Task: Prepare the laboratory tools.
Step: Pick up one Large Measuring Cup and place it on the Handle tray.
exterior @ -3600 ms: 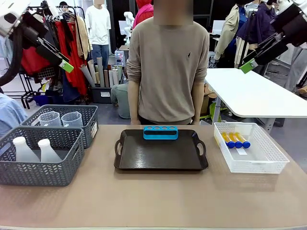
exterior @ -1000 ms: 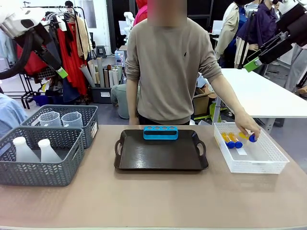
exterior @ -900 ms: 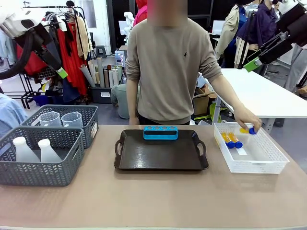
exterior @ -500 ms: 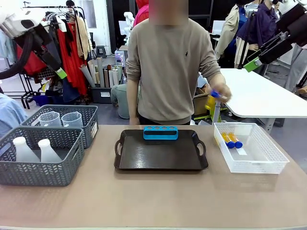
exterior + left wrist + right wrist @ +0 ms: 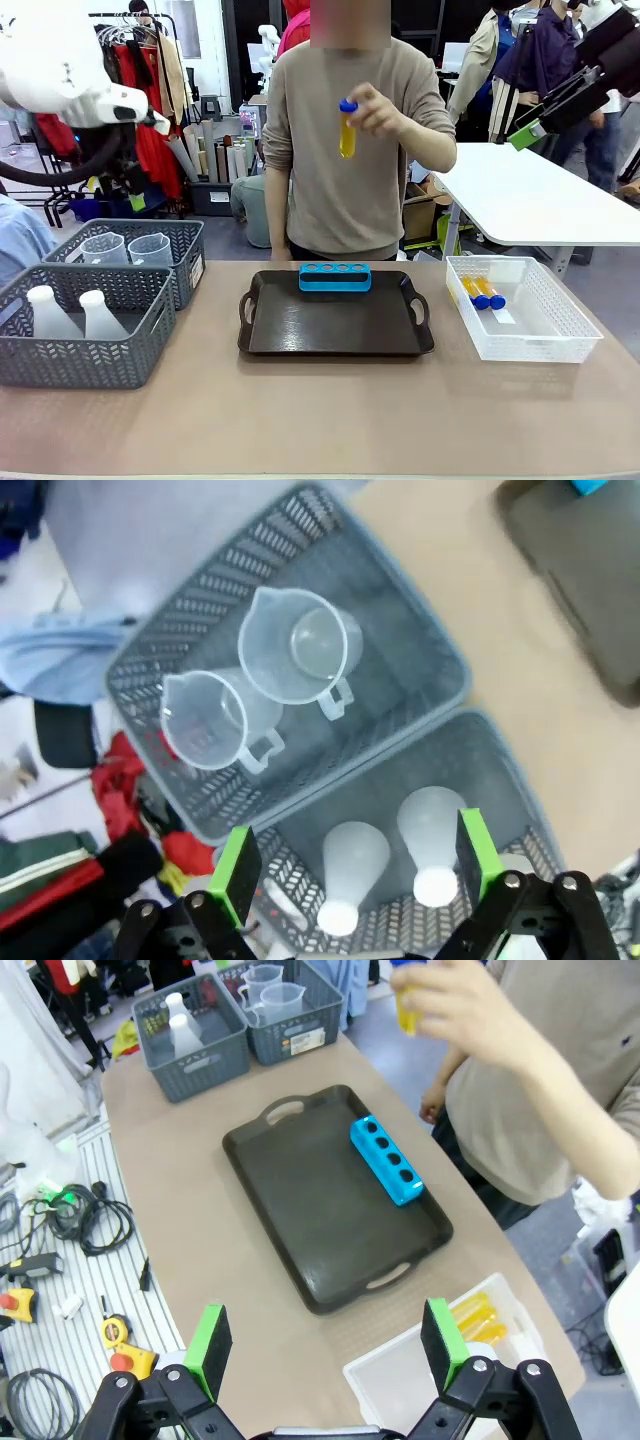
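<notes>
Left end effector (image 5: 357, 865): jaws wide, empty, hovering over clear plastic handled measuring beakers (image 5: 300, 645) in grey mesh basket (image 5: 405, 595) at left edge of table, likely choosing a pick. Blue-capped tube of yellow-orange liquid (image 5: 347, 128): held upright in person's hand (image 5: 385, 112), probably destined for small blue four-hole rack (image 5: 335, 276).

Bare bench (image 5: 320, 420) runs along the near side and in the gaps beside the tray (image 5: 300, 335). Grey baskets (image 5: 100, 370) block the left, a white basket (image 5: 560, 345) the right. A rack (image 5: 335, 276) stands at the tray's far edge, a person's hand (image 5: 385, 110) high above it.
</notes>
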You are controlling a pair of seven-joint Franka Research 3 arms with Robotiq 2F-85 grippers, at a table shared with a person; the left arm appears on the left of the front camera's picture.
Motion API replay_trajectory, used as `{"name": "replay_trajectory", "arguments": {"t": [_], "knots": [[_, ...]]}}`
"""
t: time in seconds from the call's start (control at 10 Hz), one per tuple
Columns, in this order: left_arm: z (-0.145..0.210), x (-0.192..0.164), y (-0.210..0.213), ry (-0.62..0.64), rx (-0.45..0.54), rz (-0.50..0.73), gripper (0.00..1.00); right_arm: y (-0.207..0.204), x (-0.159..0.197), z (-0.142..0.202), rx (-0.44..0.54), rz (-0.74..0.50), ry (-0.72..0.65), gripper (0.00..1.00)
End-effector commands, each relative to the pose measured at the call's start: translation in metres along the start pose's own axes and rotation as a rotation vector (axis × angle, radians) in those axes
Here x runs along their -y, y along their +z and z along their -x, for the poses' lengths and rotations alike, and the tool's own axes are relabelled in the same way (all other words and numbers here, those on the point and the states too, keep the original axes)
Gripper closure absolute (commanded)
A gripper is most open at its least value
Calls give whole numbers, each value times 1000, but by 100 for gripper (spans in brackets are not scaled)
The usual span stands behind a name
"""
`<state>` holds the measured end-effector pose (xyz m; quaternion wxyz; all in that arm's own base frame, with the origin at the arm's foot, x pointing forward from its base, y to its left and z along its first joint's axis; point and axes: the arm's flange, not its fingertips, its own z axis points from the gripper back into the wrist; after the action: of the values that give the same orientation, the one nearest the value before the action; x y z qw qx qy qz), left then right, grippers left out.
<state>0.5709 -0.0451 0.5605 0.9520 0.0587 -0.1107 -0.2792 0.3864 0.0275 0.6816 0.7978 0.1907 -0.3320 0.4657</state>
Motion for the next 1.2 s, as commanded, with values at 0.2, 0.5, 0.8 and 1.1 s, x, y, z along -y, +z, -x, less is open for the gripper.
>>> {"name": "replay_trajectory", "arguments": {"t": [0.2, 0.5, 0.8, 1.1], "knots": [[-16, -31, -48, 252, -26, 22, 0, 0, 2, -1, 22, -13, 13, 0], [-22, -30, -64, 285, -12, 94, 0, 0, 2, -1, 22, -13, 13, 0], [-15, -30, -70, 299, -56, 54, 0, 0, 2, -1, 22, -13, 13, 0], [-24, -30, -73, 265, -100, 93, 0, 0, 2, -1, 22, -13, 13, 0]]}}
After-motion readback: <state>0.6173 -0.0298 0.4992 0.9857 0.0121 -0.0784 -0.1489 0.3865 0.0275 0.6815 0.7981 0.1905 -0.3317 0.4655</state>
